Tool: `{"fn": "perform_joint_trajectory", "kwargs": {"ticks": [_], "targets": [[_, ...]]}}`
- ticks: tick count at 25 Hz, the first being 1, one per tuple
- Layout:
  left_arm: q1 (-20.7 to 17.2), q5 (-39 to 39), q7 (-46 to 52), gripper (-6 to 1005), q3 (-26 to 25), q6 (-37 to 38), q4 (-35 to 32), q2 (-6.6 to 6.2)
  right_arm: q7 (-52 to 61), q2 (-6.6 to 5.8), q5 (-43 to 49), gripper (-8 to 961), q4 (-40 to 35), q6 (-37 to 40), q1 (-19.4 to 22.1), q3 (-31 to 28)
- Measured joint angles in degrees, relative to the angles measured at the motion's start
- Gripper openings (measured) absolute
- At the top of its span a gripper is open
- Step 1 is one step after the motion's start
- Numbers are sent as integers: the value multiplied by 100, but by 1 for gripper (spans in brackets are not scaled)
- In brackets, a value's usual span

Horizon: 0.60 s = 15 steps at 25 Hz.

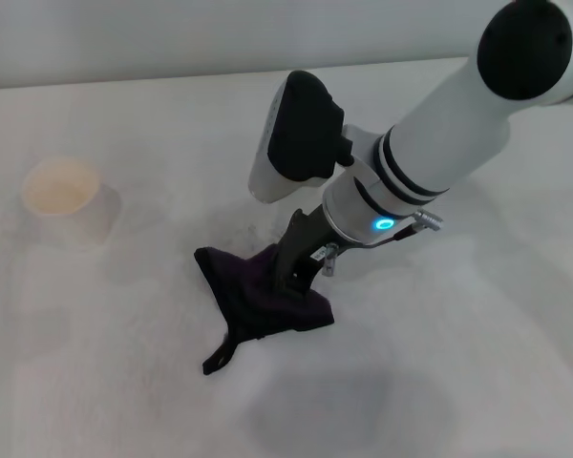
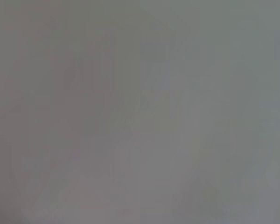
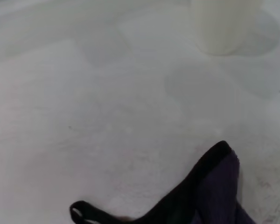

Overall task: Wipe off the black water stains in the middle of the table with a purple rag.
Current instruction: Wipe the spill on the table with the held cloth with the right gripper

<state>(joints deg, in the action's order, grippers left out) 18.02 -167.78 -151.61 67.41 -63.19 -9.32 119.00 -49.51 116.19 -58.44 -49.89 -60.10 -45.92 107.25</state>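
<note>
White counter, pale cup off to the left. Right claw presses the purple rag down, likely over the blot, unseen; its grip is closed on the rag. Left claw out of view.

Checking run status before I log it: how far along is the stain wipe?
Mid-wipe. The right gripper presses down on the dark purple cloth rag, bunched in its fingers mid-way across the white matte table, strap tail trailing toward the robot. No solid black blot shows in any view; it is wiped or under the rag, so cleaning is unconfirmed. Left: lift the rag to check. A cream paper cup stands apart on the left. The left arm is unseen.
</note>
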Motion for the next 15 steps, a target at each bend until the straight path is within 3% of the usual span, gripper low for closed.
{"fn": "perform_joint_trajectory", "kwargs": {"ticks": [15], "targets": [[10,0,0,880,0,0,1,0,206,-23,44,104,288,471,-36,0]]}}
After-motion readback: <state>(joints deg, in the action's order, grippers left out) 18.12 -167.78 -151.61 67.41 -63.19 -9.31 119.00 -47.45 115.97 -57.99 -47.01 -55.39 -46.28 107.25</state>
